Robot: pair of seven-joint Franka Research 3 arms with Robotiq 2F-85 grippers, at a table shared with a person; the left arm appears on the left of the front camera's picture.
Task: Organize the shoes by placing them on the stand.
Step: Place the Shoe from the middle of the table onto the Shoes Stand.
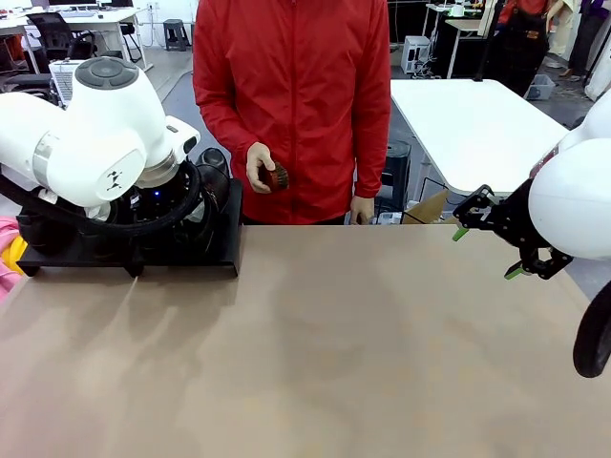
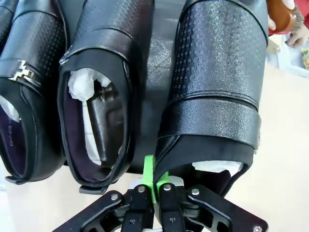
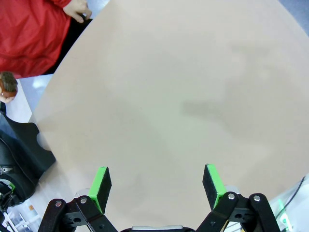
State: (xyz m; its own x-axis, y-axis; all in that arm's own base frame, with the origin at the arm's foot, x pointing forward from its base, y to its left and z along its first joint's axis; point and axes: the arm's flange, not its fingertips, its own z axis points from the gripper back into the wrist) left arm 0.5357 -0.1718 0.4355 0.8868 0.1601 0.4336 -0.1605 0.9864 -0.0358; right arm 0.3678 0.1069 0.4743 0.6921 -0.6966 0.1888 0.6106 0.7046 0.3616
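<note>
The rightmost shoe (image 2: 219, 82) is lying on the stand (image 1: 224, 250) beside two others (image 2: 104, 92), the left claw (image 2: 154, 193) pinched tight on its heel rim, probably to set it straight in the row. It is looking glossy black, embossed across the vamp, with pale stuffing inside. Across the surface (image 1: 315, 353), the right claw (image 3: 157, 186) is hanging wide open, holding nothing.

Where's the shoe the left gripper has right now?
In the left wrist view, the left gripper is shut on the rightmost shoe's heel rim, over the stand, beside two other shoes.
</note>
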